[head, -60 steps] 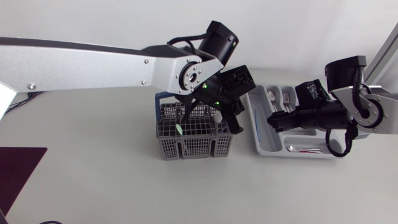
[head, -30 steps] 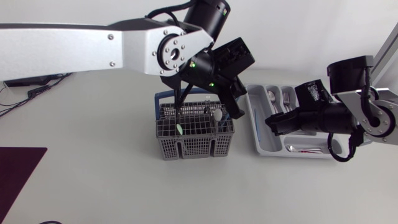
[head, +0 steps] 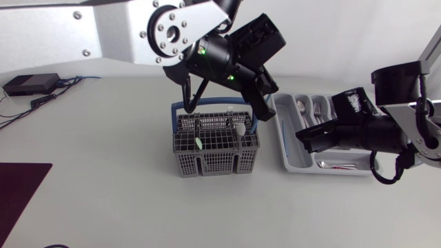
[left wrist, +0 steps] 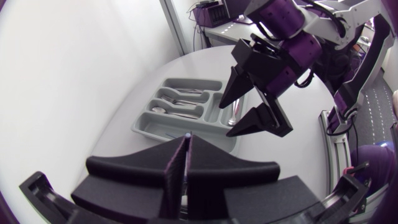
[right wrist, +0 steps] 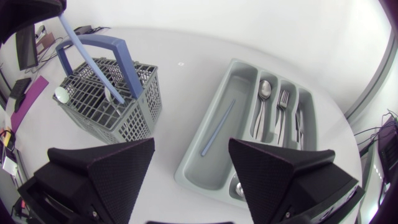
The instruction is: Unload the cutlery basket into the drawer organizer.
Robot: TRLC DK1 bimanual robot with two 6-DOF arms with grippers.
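The grey cutlery basket (head: 213, 155) (right wrist: 99, 106) with its blue handle stands mid-table, a white spoon head (head: 240, 128) and a green-tipped utensil (head: 197, 143) in it. High above its right side, my left gripper (head: 264, 117) (left wrist: 186, 140) is shut on a thin blue stick (right wrist: 90, 59). The stick slants down into the basket's right end. My right gripper (head: 303, 134) (right wrist: 191, 146) hangs open over the left part of the grey organizer tray (head: 293, 165) (right wrist: 214, 93). In the tray lie another blue stick (right wrist: 217, 127), a spoon (right wrist: 264, 93) and a fork (right wrist: 283, 102).
A black box (head: 27, 84) with cables sits at the back left. A dark maroon mat (head: 17, 193) lies at the front left corner.
My left arm has risen over the basket, drawing the blue stick upward with it. The right gripper has stayed open over the tray, shifting only slightly right.
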